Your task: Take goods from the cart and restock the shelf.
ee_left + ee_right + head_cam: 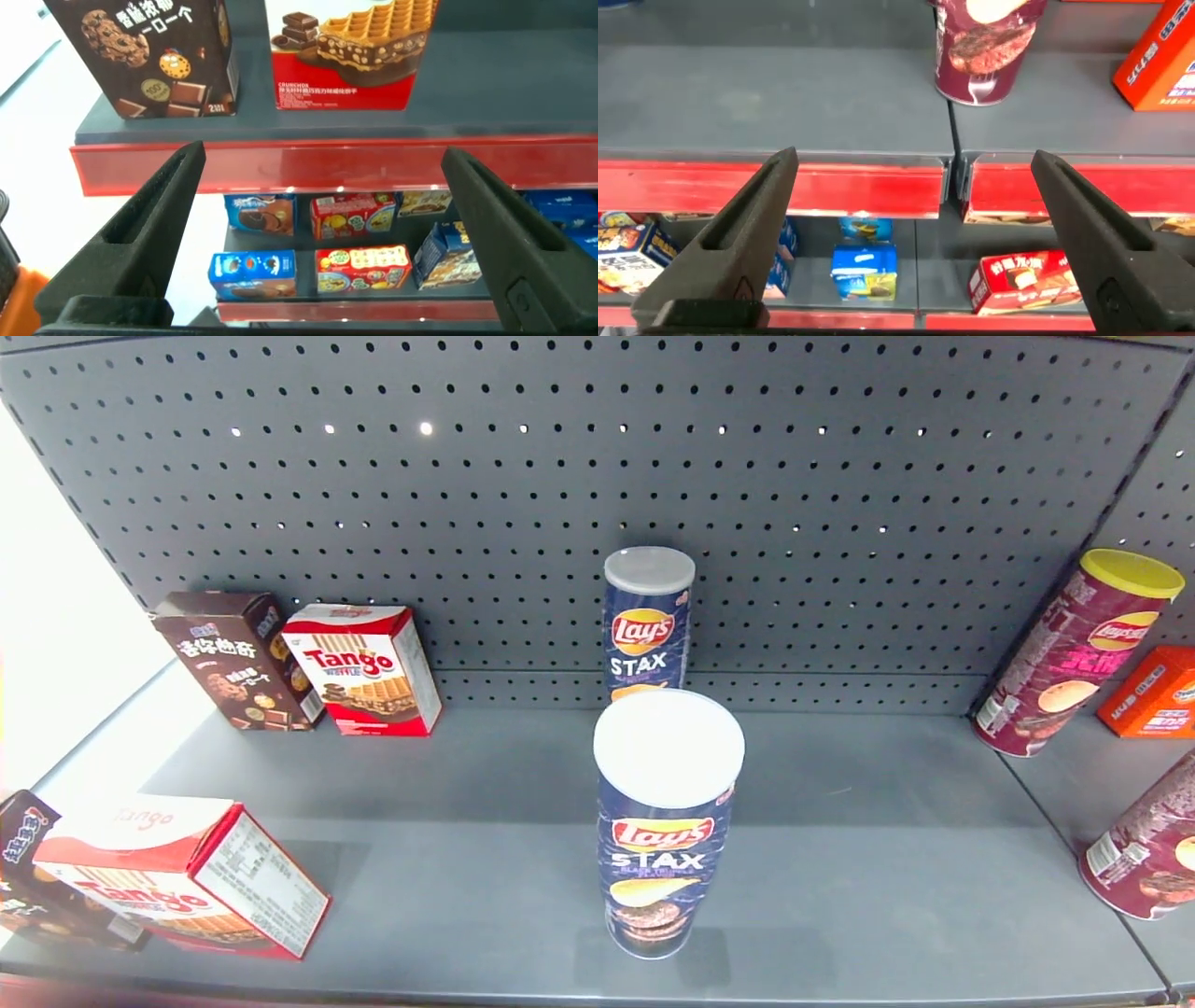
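Two blue chip cans stand upright mid-shelf, one at the front (665, 831) and one behind it (647, 625) against the pegboard. My left gripper (318, 252) is open and holds nothing. It sits in front of the shelf's red front edge (327, 163), facing a brown cookie box (154, 56) and a red wafer box (350, 51). My right gripper (915, 243) is also open with nothing in it. It faces the red edge (859, 187) below a maroon chip can (985, 47) and an orange box (1162, 56).
At the back left stand a brown cookie box (238, 658) and a wafer box (366, 667). Another wafer box (182, 877) and a dark box (23, 859) sit front left. Maroon cans (1074, 653) (1144, 849) stand right. Lower shelves hold several small boxes (360, 266).
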Tool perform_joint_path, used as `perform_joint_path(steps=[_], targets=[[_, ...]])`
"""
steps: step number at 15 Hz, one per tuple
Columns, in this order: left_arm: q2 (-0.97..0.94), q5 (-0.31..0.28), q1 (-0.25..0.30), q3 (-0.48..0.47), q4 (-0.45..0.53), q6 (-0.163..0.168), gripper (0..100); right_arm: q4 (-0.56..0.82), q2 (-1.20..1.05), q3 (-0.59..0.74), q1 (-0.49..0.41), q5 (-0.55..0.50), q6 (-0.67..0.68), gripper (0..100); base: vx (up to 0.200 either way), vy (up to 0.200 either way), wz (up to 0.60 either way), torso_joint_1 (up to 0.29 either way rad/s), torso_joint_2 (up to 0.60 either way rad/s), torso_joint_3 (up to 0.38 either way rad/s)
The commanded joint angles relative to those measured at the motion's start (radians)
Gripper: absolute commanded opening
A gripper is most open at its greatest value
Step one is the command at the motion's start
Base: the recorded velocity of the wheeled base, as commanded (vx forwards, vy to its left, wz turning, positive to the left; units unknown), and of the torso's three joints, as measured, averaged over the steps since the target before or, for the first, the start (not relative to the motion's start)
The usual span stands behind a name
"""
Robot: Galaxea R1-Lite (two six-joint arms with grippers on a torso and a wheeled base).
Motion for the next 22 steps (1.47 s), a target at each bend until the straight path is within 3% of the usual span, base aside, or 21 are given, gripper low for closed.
perform_joint_path(steps=[1, 7, 22], targets=[[0.001, -0.001, 0.000, 0.000, -0.001, 0.000, 100, -0.001, 0.000, 0.000, 0.000, 0.000, 0.000, 100, 0.000, 0.000, 0.00, 0.000, 0.00, 0.000], [0.001, -0.006, 0.000, 0.000, -0.001, 0.009, 100, -0.001, 0.000, 0.000, 0.000, 0.000, 0.000, 100, -0.033, 0.000, 0.00, 0.000, 0.00, 0.000], [0.001, 0.000, 0.002, 0.000, -0.001, -0.003, 100, -0.001, 0.000, 0.000, -0.002, 0.000, 0.000, 100, -0.013, 0.000, 0.00, 0.000, 0.00, 0.000]])
